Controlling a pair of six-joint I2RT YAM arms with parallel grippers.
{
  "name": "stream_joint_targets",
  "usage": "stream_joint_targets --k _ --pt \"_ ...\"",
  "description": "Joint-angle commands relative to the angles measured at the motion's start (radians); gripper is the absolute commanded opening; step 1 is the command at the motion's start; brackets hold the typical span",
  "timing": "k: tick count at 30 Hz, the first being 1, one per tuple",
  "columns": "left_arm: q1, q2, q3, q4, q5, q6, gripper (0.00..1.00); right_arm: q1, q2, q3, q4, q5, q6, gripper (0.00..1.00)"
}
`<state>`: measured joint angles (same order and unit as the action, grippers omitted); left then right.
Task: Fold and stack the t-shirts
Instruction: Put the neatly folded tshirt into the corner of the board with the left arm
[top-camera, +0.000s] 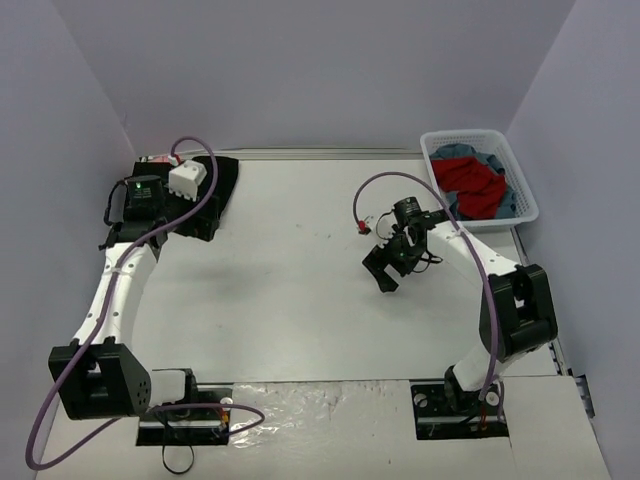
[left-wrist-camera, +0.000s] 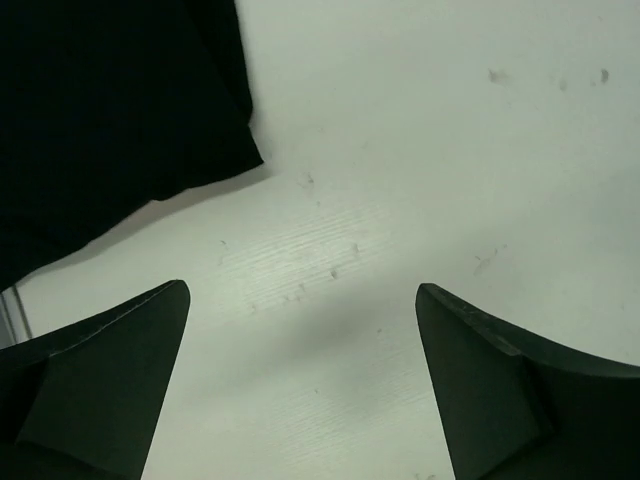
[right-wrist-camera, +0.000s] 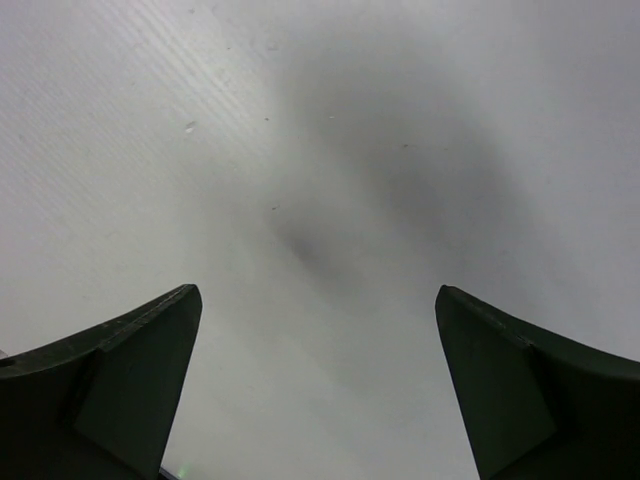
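Hovering beside the black t-shirt (top-camera: 225, 178) at the far-left corner of the table (top-camera: 300, 320), the left gripper (left-wrist-camera: 300, 300) has its jaws spread and empty; the right gripper (right-wrist-camera: 315, 295) gapes too. Limp, light cloth, likely best pinched at a hem.

Bright, even overhead light throws a soft, diffuse shadow on the table (right-wrist-camera: 330, 225); wrist views slightly soft.

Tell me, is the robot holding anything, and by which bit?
Nothing is held. The left gripper stands open over the white table, beside the black cloth t-shirt but not touching it. The right gripper stands open too.
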<state>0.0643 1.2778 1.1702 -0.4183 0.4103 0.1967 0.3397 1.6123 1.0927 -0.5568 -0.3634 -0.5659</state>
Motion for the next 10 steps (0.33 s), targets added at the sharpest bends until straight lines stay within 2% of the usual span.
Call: stream_joint_targets --k 1,3,10 --pt "-0.004 -0.072 -0.056 0.07 0.051 0.044 0.97 -0.014 -0.064 0.027 0.034 0.06 0.057 1.0" --pt "-0.003 -0.095 -0.098 0.082 0.051 0.073 1.0 -0.028 -0.094 0.022 0.05 0.072 0.066 1.0" --pt "0.014 -0.126 -0.136 0.104 0.038 0.086 0.94 -0.082 -0.198 0.013 0.122 0.096 0.112 1.0"
